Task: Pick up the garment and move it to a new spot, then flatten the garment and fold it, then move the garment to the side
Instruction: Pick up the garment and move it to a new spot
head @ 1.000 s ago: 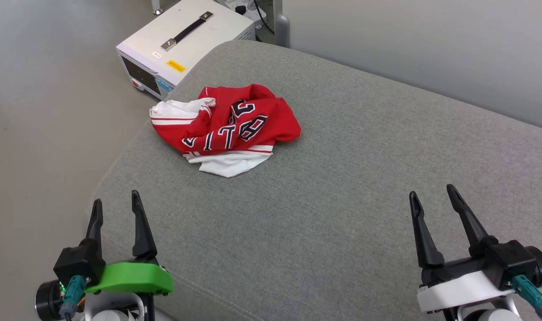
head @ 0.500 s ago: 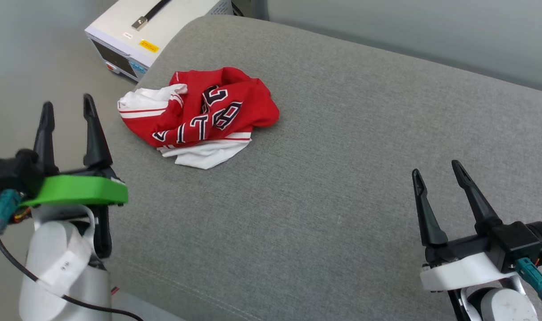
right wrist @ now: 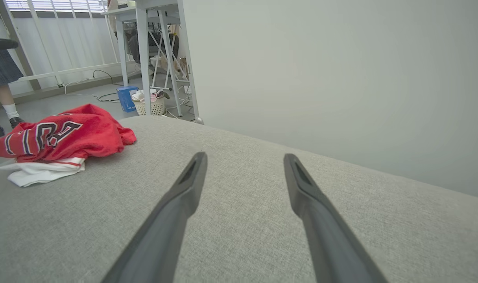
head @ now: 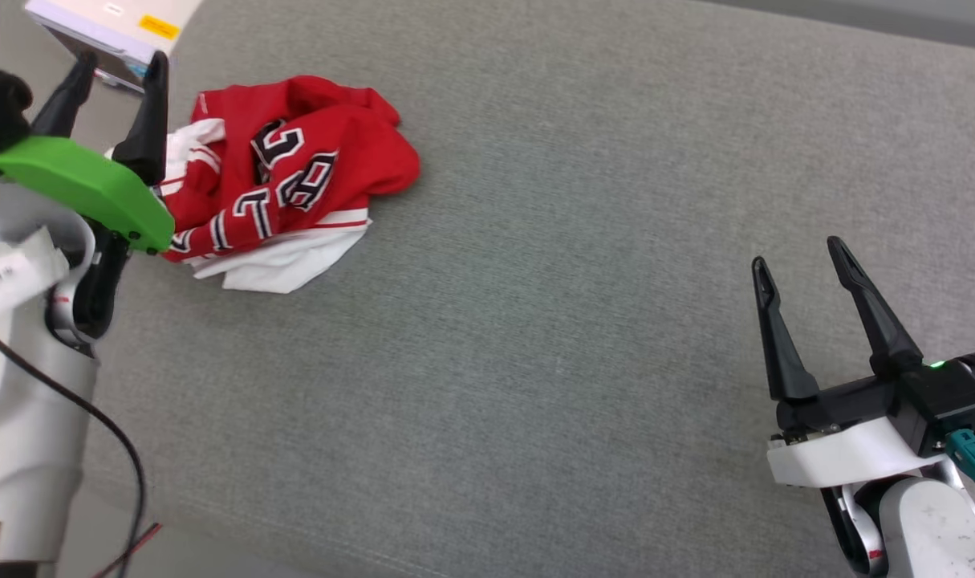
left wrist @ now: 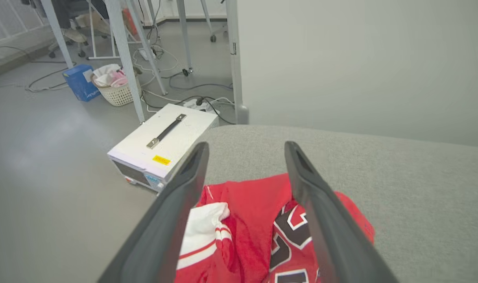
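The grey cushion [head: 535,321] takes up most of the head view. The garment [head: 286,177] lies crumpled on it at the upper left, white cloth along its lower edge. The heap has no clear long axis; its black lettering runs diagonally, rising from lower left to upper right. The left gripper [head: 122,60] is at the heap's left edge with its fingers spread wide and nothing between them; whether they touch the cloth, I cannot tell. The right gripper [head: 798,253], at the lower right, is equally spread and empty above bare cushion, well apart from the garment. A white box [head: 110,24] is at the top left corner.
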`<state>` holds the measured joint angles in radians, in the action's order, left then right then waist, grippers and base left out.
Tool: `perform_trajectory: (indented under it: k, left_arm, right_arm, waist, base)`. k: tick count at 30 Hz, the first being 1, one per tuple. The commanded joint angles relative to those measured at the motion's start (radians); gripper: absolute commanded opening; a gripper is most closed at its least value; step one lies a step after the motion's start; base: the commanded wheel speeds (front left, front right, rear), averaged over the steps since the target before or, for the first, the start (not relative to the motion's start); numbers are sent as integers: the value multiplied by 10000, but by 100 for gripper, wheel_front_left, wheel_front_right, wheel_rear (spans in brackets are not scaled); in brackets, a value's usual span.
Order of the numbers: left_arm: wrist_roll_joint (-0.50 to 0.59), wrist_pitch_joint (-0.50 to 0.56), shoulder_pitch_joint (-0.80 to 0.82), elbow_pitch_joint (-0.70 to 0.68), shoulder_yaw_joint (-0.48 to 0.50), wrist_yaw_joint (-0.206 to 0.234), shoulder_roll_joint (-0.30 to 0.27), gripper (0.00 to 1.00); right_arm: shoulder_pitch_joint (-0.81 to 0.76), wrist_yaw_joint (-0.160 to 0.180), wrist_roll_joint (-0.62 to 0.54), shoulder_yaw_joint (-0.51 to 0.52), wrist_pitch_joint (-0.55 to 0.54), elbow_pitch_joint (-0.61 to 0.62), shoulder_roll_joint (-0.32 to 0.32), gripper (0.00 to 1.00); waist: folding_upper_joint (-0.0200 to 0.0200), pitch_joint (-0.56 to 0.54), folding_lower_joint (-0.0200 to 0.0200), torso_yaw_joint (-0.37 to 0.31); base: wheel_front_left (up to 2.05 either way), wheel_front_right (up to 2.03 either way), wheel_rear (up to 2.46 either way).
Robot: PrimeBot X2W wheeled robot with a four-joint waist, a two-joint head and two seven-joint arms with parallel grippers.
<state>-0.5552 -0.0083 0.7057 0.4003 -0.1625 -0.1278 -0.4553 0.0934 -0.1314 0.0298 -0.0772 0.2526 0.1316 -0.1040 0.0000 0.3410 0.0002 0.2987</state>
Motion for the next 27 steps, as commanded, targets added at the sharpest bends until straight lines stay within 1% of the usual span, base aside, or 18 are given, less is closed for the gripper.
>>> perform_trajectory:
  k: [1,5,9,12,15,23,27]
  left_arm:
    - [-474,659,298,158,-372,-26,-332,100]
    - [-1634,2894,650,309,-1692,-27,-1186,100]
    - [-2453,4574,864,304,-2751,-27,-1858,100]
    - [-2717,5471,989,440,-3544,-28,-2216,100]
    - [-3018,5869,1126,759,-3963,-28,-2251,100]
    - [-3757,6780,1076,2384,-4887,-28,-1938,100]
    - [-3857,6682,977,2831,-5360,-28,-1789,100]
  right_arm:
    - [216,7,-51,43,92,78,-69,100]
    - [257,7,-54,94,92,135,-171,100]
    - [278,7,-62,164,92,200,-240,100]
    - [331,7,-57,152,92,248,-286,100]
    - [412,7,-55,123,92,257,-316,100]
    - [521,7,-33,57,92,246,-306,100]
    - [546,7,-2,35,92,210,-289,100]
  waist:
    - [0,430,-2,-442]
    - [0,609,-2,-671]
    - [0,849,-2,-916]
    - [0,1070,-2,-1116]
    - [0,1266,-2,-1308]
    - [0,1567,-2,-1786]
    - [0,1578,-2,-1922]
  base:
    - [0,0,0]
    - [0,0,0]
    - [0,0,0]
    - [0,0,0]
    - [0,0,0]
    - [0,0,0]
    - [0,0,0]
